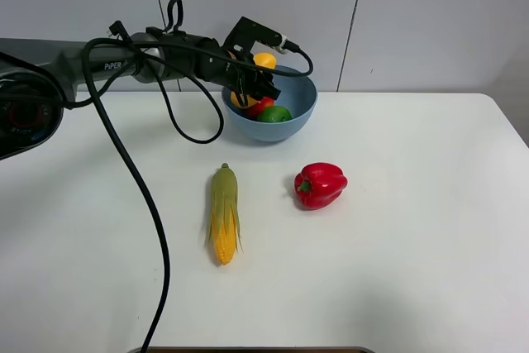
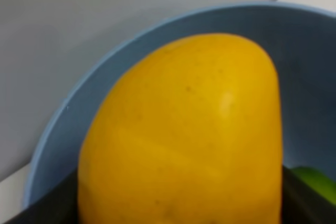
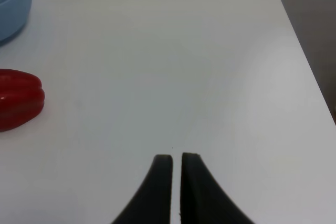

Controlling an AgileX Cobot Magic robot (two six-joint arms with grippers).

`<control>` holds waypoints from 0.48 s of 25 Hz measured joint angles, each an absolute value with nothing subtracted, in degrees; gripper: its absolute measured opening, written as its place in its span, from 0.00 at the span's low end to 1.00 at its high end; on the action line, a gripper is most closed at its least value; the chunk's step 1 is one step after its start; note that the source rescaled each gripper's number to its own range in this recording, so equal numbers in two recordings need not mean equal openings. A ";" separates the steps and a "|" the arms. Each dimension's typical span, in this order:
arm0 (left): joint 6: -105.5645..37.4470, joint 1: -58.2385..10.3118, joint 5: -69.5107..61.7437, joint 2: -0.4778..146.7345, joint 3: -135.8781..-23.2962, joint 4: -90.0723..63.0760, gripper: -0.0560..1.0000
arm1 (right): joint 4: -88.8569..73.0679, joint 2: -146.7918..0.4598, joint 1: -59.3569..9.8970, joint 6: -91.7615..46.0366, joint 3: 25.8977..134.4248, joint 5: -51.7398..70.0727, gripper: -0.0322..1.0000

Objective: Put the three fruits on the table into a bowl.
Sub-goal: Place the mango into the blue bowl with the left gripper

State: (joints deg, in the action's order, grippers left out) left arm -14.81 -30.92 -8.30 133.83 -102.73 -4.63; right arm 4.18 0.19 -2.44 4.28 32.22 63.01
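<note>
My left end effector (image 1: 258,82) is closed on the mango (image 1: 264,60), holding it inside the rim of the light-blue bowl (image 1: 299,118) at the far side of the table (image 1: 413,229). The red fruit (image 1: 259,106) and the lime (image 1: 275,113) already lie in the bowl, touching each other, so I judge this to be the last placement. To do it well, I lower the mango until it rests against the fruit below or the bowl wall, then part the jaws just enough to free it, and lift straight up so that no finger catches the rim or drags the bowl. Releasing from too high risks the mango rolling out or knocking the lime. My left arm reaches in from the left, extended over the table, with the wrist angled down into the bowl. My right end effector (image 3: 176,182) is shut and empty, hovering over bare table, with the bell pepper (image 1: 320,184) nearby and the corn cob (image 1: 223,212) further off.
</note>
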 joint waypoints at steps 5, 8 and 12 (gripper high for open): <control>-14.81 -31.61 -8.39 133.83 -102.73 -4.63 0.66 | 4.18 0.19 -2.44 4.28 32.22 63.01 0.03; -14.81 -31.86 -8.39 133.83 -102.73 -4.63 0.77 | 4.18 0.19 -2.44 4.28 32.22 63.01 0.03; -14.81 -31.86 -9.06 133.83 -102.73 -4.63 0.92 | 4.18 0.19 -2.44 4.28 32.22 63.01 0.03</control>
State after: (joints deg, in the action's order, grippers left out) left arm -14.81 -31.86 -9.06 133.83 -102.73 -4.63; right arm 4.18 0.19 -2.44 4.28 32.22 63.01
